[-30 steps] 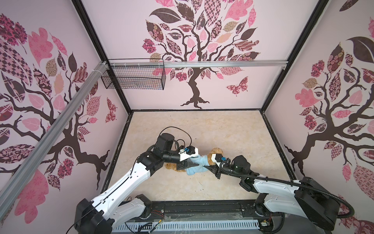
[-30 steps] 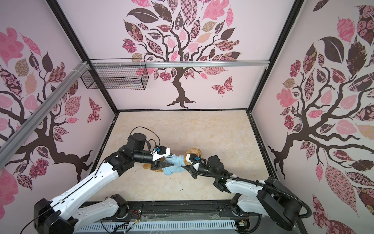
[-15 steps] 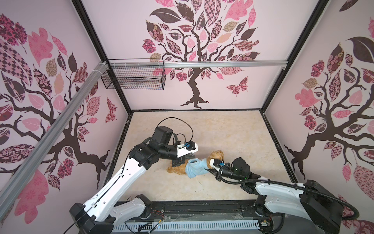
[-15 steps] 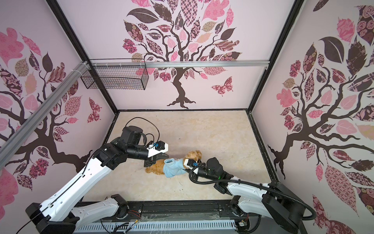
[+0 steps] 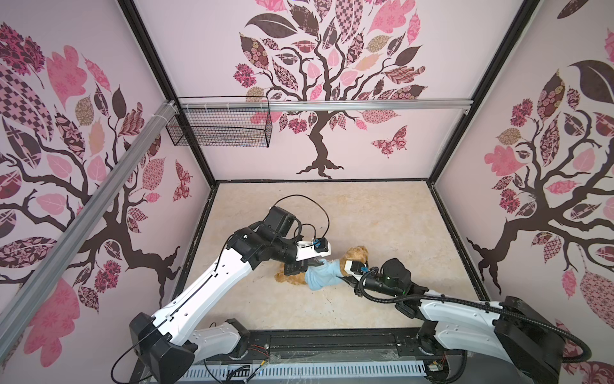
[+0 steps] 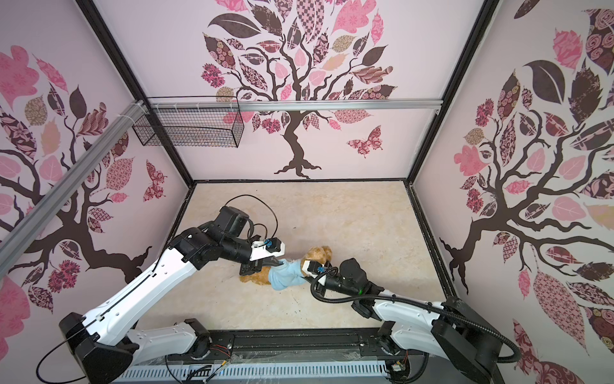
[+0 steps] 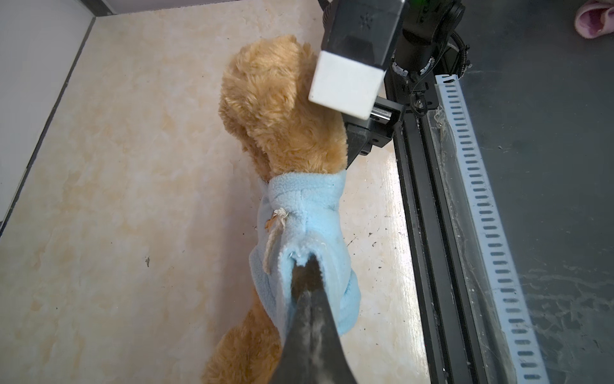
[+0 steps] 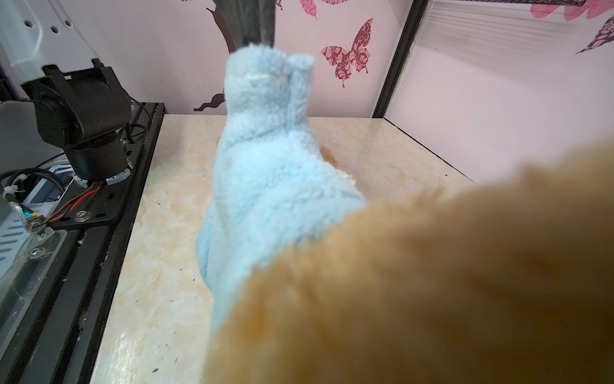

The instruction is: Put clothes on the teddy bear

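The teddy bear (image 5: 357,254) (image 6: 317,254) lies on the table with its head to the right and a light blue shirt (image 5: 324,275) (image 7: 309,212) around its body. My left gripper (image 5: 314,265) (image 7: 307,269) is shut on the shirt's lower hem, near the bear's legs. My right gripper (image 5: 344,278) is at the bear's neck, with one finger pressed into the fur. In the right wrist view golden-brown fur (image 8: 432,282) hides its jaws and the shirt (image 8: 265,166) rises behind.
The beige table (image 5: 365,216) runs back to the patterned walls. A black wire basket (image 5: 217,124) hangs on the rail at the back left. The black base rail (image 5: 332,340) (image 7: 465,199) lies close in front of the bear.
My left gripper has gone from open to shut and now pinches the shirt's hem. The bear and shirt have settled slightly toward the front. The right arm has barely moved.
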You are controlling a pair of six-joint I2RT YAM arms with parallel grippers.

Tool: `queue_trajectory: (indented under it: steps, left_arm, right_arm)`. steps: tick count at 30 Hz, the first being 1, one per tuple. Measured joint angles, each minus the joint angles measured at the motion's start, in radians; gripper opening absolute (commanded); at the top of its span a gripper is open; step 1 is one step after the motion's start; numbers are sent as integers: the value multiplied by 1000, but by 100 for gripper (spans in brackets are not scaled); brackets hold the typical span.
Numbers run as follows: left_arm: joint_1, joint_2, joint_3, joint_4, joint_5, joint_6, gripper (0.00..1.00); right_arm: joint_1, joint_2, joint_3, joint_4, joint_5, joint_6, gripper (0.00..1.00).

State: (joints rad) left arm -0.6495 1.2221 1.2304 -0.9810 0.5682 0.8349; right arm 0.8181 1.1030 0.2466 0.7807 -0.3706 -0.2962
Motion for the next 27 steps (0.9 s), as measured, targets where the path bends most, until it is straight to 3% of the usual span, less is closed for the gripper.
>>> queue_trajectory:
  steps: [12, 20, 27]
  left_arm:
    - [-45, 33, 0, -18, -14, 30, 1]
    - [-50, 52, 0, 22, -9, 8, 15]
    - [-50, 53, 0, 29, -37, -23, 19]
  right_arm:
    - [5, 0, 0, 6, -8, 16, 17]
    - [5, -1, 0, 36, -32, 62, 17]
    - [5, -16, 0, 36, -34, 64, 17]
